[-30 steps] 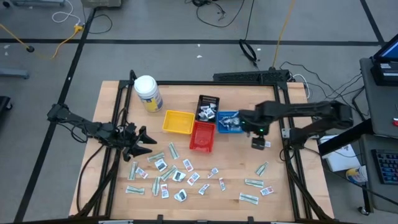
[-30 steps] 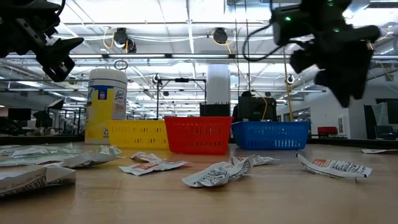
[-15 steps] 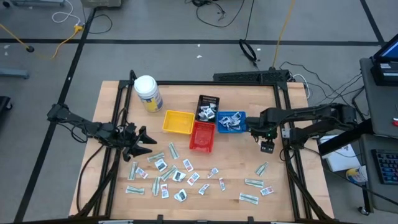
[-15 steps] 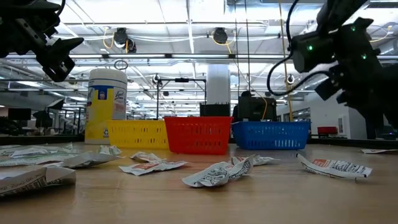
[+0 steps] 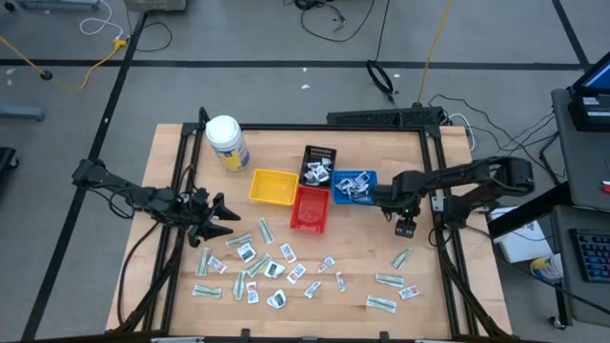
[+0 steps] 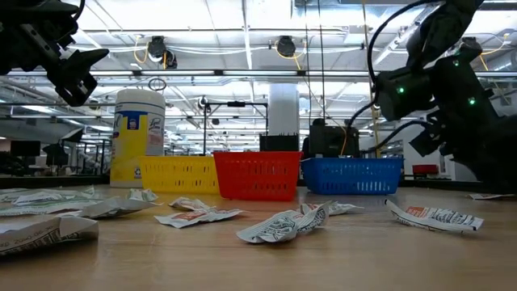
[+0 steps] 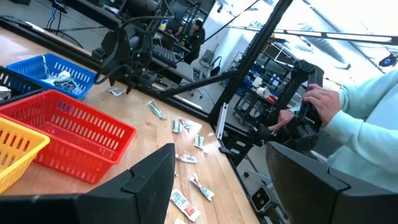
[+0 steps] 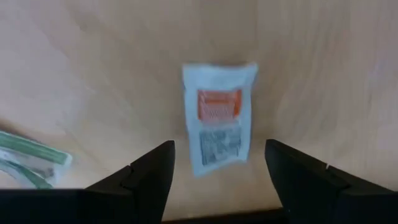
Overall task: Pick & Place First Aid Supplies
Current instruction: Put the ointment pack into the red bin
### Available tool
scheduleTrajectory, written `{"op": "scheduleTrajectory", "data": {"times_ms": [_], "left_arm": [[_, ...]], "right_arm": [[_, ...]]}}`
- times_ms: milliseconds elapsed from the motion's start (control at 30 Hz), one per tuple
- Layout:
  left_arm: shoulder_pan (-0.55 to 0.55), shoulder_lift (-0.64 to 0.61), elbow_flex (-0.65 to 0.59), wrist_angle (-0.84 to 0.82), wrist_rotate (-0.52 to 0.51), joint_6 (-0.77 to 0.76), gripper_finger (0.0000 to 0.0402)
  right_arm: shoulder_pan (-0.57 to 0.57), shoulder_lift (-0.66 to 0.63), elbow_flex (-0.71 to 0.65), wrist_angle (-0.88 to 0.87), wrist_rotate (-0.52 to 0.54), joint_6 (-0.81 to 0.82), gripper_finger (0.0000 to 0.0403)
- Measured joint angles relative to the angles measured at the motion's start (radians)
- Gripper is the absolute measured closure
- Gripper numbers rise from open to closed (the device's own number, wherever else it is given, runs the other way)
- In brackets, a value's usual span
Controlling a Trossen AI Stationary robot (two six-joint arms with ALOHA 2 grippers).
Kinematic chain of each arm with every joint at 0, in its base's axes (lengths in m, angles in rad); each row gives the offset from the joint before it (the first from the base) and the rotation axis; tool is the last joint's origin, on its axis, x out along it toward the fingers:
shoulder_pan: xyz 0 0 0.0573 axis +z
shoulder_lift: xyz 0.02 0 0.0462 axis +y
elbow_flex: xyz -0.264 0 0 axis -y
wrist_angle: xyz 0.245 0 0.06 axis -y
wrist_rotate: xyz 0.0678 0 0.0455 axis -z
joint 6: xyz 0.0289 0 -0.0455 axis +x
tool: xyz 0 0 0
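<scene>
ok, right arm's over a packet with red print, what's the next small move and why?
Probably straight down. The right end effector is open and hovers above the white packet with red print, which lies flat on bare table between its fingers. Lowering to straddle it, then closing, seems the likeliest step.

White jar (image 5: 227,142) stands beside yellow tray (image 5: 272,187).

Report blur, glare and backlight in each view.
High view: even light, sharp. Low view: bright ceiling lights backlight the right gripper to a dark shape; nearest packets soft. Left wrist view: own fingers blurred, trays sharp. Right wrist view: packet smeared, print unreadable, table washed pale.
</scene>
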Motion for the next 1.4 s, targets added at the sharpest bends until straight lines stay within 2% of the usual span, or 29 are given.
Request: {"op": "scheduleTrajectory", "data": {"times_ms": [167,433,500,833,967,1033,1200,1400], "left_arm": [[0.0,0.0,0.0,0.0,0.0,0.0,0.0144],[0.0,0.0,0.0,0.0,0.0,0.0,0.0144],[0.0,0.0,0.0,0.0,0.0,0.0,0.0144],[0.0,0.0,0.0,0.0,0.0,0.0,0.0144],[0.0,0.0,0.0,0.0,0.0,0.0,0.0144],[0.0,0.0,0.0,0.0,0.0,0.0,0.0144],[0.0,0.0,0.0,0.0,0.0,0.0,0.0144],[0.0,0.0,0.0,0.0,0.0,0.0,0.0144]], "right_arm": [[0.0,0.04,-0.003,0.002,0.032,0.046,0.0216],[0.003,0.047,-0.003,0.02,0.044,0.069,0.0366],[0.003,0.047,-0.004,0.017,0.045,0.066,0.0393],[0.003,-0.022,0.129,-0.213,0.043,0.072,0.0401],[0.003,-0.028,0.23,-0.31,-0.044,0.07,0.0401],[0.006,-0.028,0.285,-0.323,-0.083,0.069,0.0402],[0.03,-0.011,0.4,-0.322,-0.087,0.097,0.0402],[0.062,0.093,0.55,-0.327,-0.088,0.132,0.0402]]}}
